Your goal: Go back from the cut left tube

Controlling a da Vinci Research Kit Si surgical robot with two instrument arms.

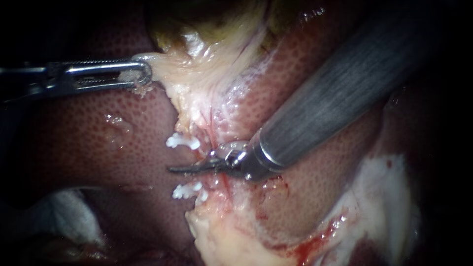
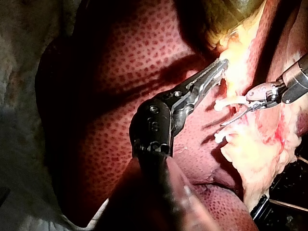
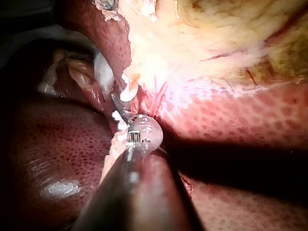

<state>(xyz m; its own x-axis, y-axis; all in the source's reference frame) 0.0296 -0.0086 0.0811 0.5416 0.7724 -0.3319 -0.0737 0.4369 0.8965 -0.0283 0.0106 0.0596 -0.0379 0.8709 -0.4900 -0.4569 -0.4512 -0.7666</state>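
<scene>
Endoscope view: left tube (image 1: 206, 148) pinkish, between two white clips (image 1: 182, 142).

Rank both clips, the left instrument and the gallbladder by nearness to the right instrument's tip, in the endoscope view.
1. Upper clip and lower clip, either side of the right instrument: too close to call.
2. Left instrument, upper left, gripping pale tissue.
3. Gallbladder, top.

The pinkish left tube (image 1: 201, 149) runs upright, bearing an upper white clip (image 1: 182, 142) and a lower white clip (image 1: 187, 191).
</scene>
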